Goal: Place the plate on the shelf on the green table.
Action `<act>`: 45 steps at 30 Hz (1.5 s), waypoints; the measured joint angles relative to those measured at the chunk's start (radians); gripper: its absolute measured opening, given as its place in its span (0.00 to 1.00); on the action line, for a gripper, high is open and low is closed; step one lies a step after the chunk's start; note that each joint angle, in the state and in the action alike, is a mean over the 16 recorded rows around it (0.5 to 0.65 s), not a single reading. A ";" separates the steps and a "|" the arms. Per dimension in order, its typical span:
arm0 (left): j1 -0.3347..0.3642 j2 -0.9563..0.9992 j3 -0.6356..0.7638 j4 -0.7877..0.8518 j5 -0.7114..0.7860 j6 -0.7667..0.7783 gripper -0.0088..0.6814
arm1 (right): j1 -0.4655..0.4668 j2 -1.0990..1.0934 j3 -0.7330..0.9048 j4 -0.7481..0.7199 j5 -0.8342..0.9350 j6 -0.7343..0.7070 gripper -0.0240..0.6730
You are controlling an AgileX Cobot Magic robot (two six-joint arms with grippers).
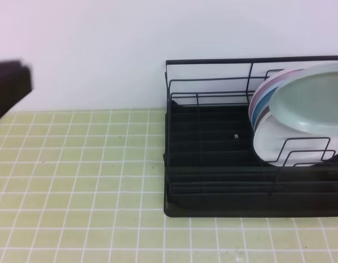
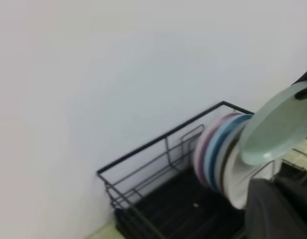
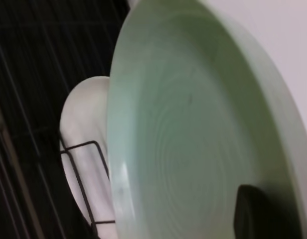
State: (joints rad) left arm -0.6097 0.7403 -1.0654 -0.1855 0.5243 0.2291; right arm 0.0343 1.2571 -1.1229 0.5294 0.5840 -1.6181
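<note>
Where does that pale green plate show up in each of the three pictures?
Exterior high: the plate is at the right edge, tilted over the black wire rack.
Left wrist: upper right, in front of the stacked plates.
Right wrist: it fills most of the picture.
Shared landmark: the white plate right behind it, in the rack.

plate (image 1: 314, 101) cut by right edge, shelf (image 1: 207, 159) right end cropped, left arm (image 1: 10, 85) blurred

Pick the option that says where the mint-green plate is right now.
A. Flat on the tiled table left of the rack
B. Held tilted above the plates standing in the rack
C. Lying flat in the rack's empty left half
B: the mint-green plate is tilted over the stacked plates in the rack, right gripper finger on it.
</note>
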 joint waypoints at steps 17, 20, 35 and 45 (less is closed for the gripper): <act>0.000 -0.077 0.185 0.252 -0.092 -0.166 0.01 | 0.036 0.146 0.000 -0.007 -0.063 -0.069 0.03; 0.000 -0.078 0.187 0.265 -0.097 -0.169 0.01 | 0.036 0.164 -0.001 -0.005 -0.073 -0.084 0.03; 0.000 -0.078 0.187 0.298 -0.100 -0.181 0.01 | 0.035 0.182 -0.008 0.058 -0.108 -0.128 0.03; 0.000 -0.078 0.187 0.306 -0.091 -0.181 0.01 | 0.034 0.167 -0.047 0.194 -0.093 -0.174 0.03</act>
State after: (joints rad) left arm -0.6097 0.6625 -0.8782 0.1205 0.4335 0.0485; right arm 0.0681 1.4245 -1.1703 0.7232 0.4906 -1.7919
